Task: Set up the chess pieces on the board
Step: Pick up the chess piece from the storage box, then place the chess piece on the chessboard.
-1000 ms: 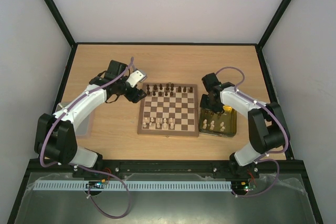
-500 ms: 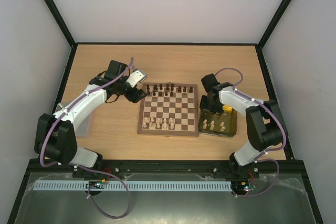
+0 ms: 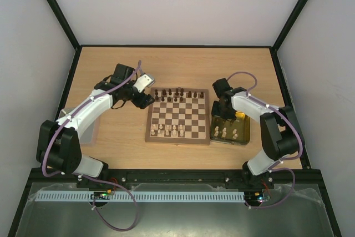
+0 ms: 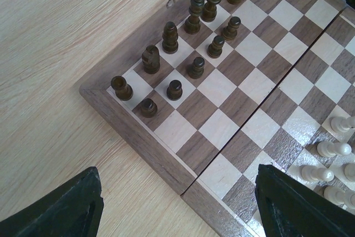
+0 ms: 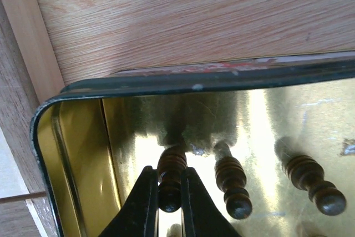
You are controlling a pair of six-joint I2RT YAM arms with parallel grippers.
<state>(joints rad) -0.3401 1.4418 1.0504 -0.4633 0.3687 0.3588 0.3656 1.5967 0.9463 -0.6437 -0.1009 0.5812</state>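
Right gripper (image 5: 167, 184) pinched on a dark piece (image 5: 172, 162) in the gold tray (image 5: 77, 137) corner, piece's long axis along the jaws; board (image 3: 180, 116) lies just leftward.

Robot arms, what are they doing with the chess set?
They are setting up a chess game. The right gripper is shut on a dark piece in the gold tray beside the board. The left gripper hovers open over the board's corner and holds nothing. Dark pieces stand along the far side, a few pale pieces along the near side.
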